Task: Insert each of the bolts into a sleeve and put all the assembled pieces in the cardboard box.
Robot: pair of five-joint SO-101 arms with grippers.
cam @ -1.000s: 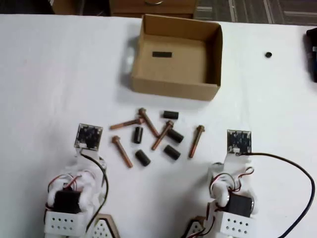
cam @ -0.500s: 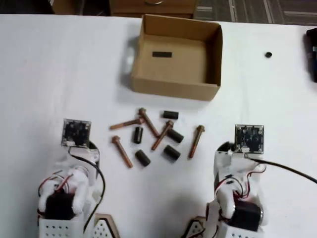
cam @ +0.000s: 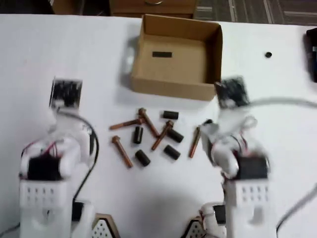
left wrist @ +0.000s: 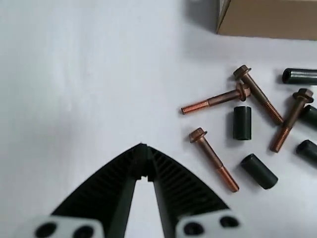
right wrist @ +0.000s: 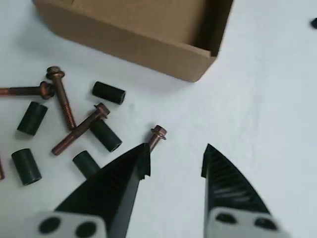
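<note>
White surface (cam: 59,49) carries everything. Nearest, the left hand (left wrist: 142,151) hangs over a bare patch with its two fingers pressed together, off to the side of the parts. The right hand (right wrist: 174,161) is spread wide and holds nothing; one fingertip (right wrist: 141,161) sits just over the shank of the outermost bolt (right wrist: 157,134). Between the arms lies a loose scatter of five copper bolts (cam: 122,151) and five short black sleeves (cam: 143,157), all lying flat, none of these joined; two bolts touch near their heads. Beyond them stands the open cardboard box (cam: 173,89), with one dark oblong piece (cam: 162,54) on its floor. Farther right lies a small black knob (cam: 268,54).
</note>
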